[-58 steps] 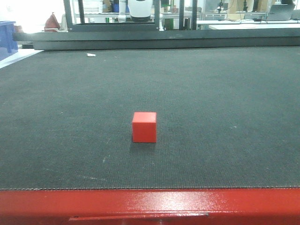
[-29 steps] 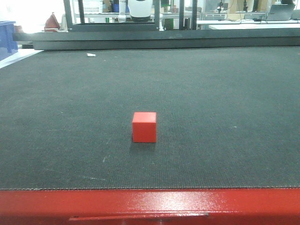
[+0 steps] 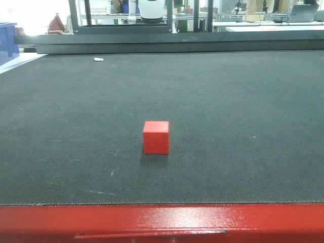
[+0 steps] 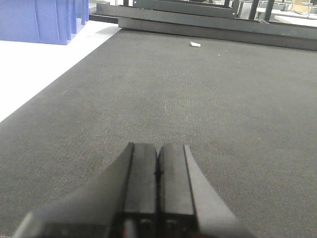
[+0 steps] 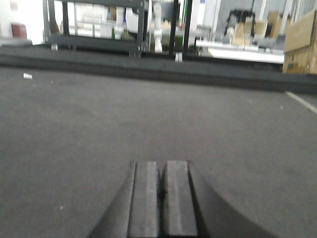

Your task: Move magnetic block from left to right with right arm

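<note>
The magnetic block (image 3: 155,137) was a small, plain, matte red cube with sharp edges. It sat flat and upright on the dark worktop (image 3: 243,111), one face toward the front camera. No jaws touched it, and its place relative to either pair could not be told.

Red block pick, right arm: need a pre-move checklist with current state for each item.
1. Red block located: ok. It sits flat on the black mat, near the front edge in the front view.
2. Space around the block free: ok. Nothing touches it, and the white scrap lies far back on the left.
3. Right claw open for a grasp: not ok. Its fingers are shut together.
4. Block in the right wrist view: not ok. Only mat shows ahead of the claw.
5. Left claw away from the block: ok. It is shut, with only bare mat and the scrap ahead.
6. Arm poses from the front view: cannot tell. Neither arm is in frame.
</note>
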### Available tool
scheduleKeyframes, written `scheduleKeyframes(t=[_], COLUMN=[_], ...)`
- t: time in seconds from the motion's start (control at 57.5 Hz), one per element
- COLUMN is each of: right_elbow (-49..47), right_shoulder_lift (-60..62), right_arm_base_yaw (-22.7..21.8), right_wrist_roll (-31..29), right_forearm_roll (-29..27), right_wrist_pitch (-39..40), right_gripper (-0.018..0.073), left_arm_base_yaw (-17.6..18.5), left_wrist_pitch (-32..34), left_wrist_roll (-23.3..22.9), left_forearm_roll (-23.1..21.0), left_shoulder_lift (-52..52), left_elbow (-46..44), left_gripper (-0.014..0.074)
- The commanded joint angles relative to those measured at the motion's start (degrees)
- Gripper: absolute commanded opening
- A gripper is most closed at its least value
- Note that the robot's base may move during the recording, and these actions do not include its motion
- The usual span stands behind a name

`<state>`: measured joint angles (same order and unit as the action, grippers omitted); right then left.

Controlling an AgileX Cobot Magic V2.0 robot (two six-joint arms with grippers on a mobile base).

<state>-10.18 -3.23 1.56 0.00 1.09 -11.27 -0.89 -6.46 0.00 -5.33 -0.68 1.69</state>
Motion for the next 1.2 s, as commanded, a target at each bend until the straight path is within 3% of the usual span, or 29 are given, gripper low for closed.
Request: scheduleKeyframes(t=[0.0,0.174,0.348,0.452,0.608,0.713,0.886,1.043,1.182], right_elbow=[-5.2,-12.6,-19.2,-23.1,-29.0,-33.5,-43.4,-55.4,-65.4], right_shoulder_lift=[-5.6,-19.5,-31.5,-39.0,-50.0,-57.5,-69.2,-78.4,-86.5], right_arm_base_yaw=[0.3,0.5,3.3,7.5,15.0,19.6,25.3,30.0,32.0], right_wrist_roll=[-0.3,-0.3,0.3,4.9,16.3,23.4,34.6,34.6,34.6], right_forearm_roll=[0.5,0.5,0.9,1.4,3.8,7.1,7.9,7.0,1.2], right_wrist_pitch=[-1.1,-8.9,-9.1,-11.5,-15.5,-18.5,-28.4,-39.1,-45.0], right_gripper=[0.0031,0.0031,0.0031,0.0033,0.0042,0.0171,0.0624,0.0598,0.0598], left_arm_base_yaw=[0.0,0.0,0.0,0.0,0.0,0.0,0.0,0.0,0.0], left_wrist_pitch=[4.9,4.9,4.9,4.9,4.9,4.9,4.9,4.9,4.9], left_wrist_roll=[0.0,0.0,0.0,0.0,0.0,0.0,0.0,0.0,0.0], left_forearm_roll=[-0.5,-0.5,-0.5,-0.5,-0.5,-0.5,-0.5,-0.5,-0.5], left_shoulder_lift=[-0.7,-0.7,-0.7,-0.7,-0.7,-0.7,-0.7,-0.7,-0.7], left_elbow=[0.5,0.5,0.5,0.5,0.5,0.5,0.5,0.5,0.5], left_gripper=[-0.0126,-0.0126,-0.0126,-0.0126,-0.0126,-0.0126,-0.0126,-0.0126,-0.0126])
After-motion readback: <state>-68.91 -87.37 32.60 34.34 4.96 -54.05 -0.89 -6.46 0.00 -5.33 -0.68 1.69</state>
